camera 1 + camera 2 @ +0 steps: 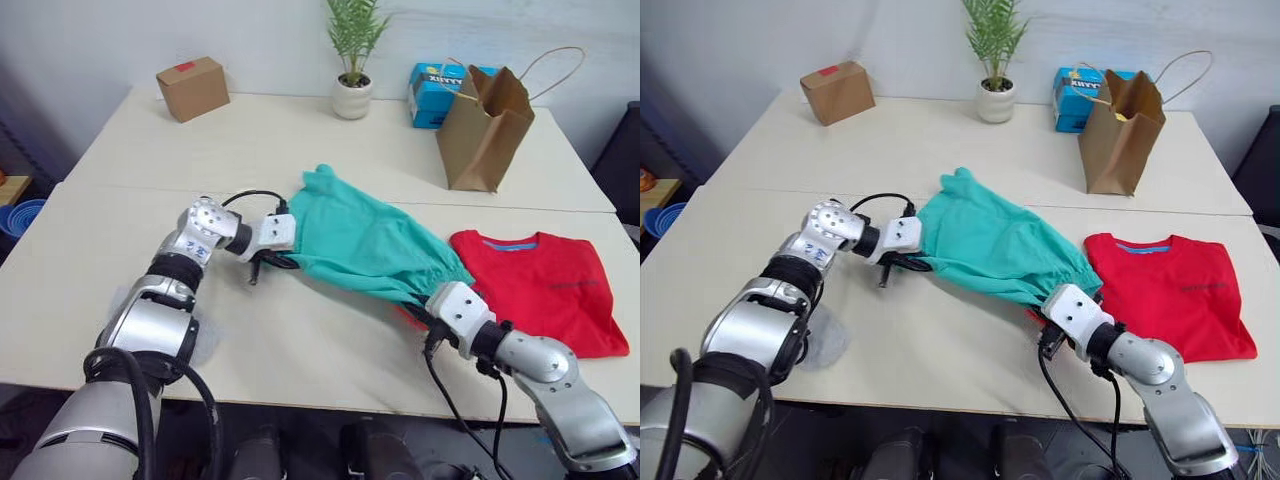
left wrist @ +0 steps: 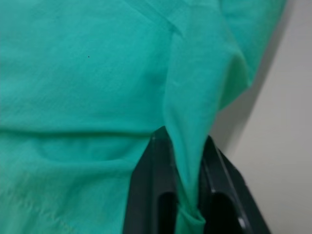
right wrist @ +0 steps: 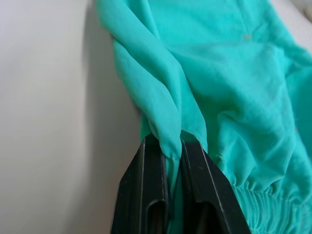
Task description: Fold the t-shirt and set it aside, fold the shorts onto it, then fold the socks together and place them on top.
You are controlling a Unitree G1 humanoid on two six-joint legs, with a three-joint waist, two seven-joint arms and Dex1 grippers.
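Left eye view: shorts [image 1: 365, 245] stretched centre frame, long axis running from upper left to lower right, left gripper [image 1: 281, 248] pinching the left edge, right gripper [image 1: 425, 310] pinching the gathered waistband end at lower right. T-shirt [image 1: 540, 285] folded flat at right of frame, touching the waistband end, so right arm clearly nearer the target; next move judged as laying the shorts flat on the table to the left of it. Blue neck label visible, faint chest print unreadable. Blue box [image 1: 440, 92] at top right with white lettering, too small to read; paper bag [image 1: 485, 128] in front of it, cardboard box [image 1: 192, 88] with red sticker upper left, potted plant [image 1: 351, 60] top centre. Socks not made out. Right eye view: same layout, nothing to add. Left wrist view: black fingers [image 2: 148, 195] pressed together on a thin fold of teal fabric, cloth spreading up and left of frame. Right wrist view: fingers [image 3: 146, 195] clamped on a bunched fold, elastic gathers at lower right, bare table [image 3: 48, 122] at left.
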